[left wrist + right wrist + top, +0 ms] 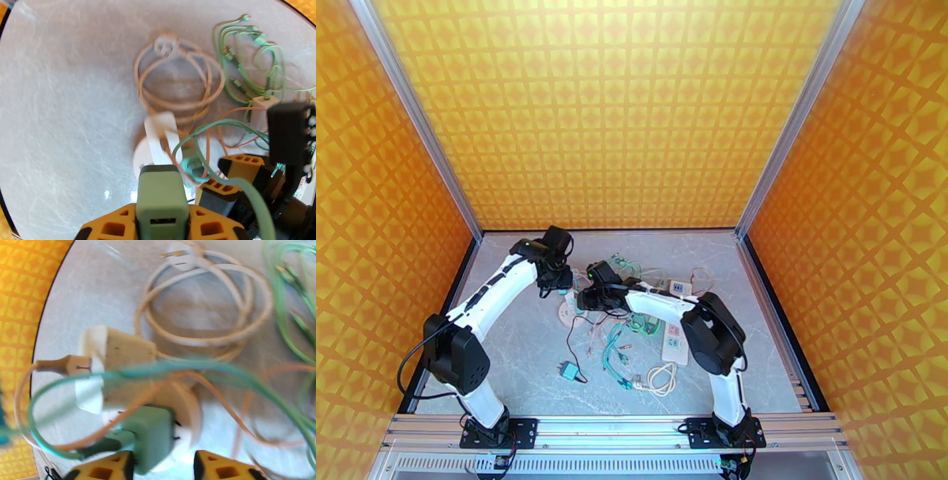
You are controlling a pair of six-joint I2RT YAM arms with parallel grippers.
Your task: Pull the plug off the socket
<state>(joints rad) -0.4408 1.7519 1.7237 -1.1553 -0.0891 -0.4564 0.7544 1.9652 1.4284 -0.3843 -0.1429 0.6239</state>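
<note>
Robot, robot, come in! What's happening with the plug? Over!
Left claw shut on green plug. Right claw open near it. Plug off white socket. Loose cables draped across.

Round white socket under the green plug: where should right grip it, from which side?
Probably the rim of the round white socket, jaws across the disc, from the near side where the right gripper hangs open. A green plug and a white one occupy its top face, the left gripper shut on another green plug, clear of it; cables drape the far side.
</note>
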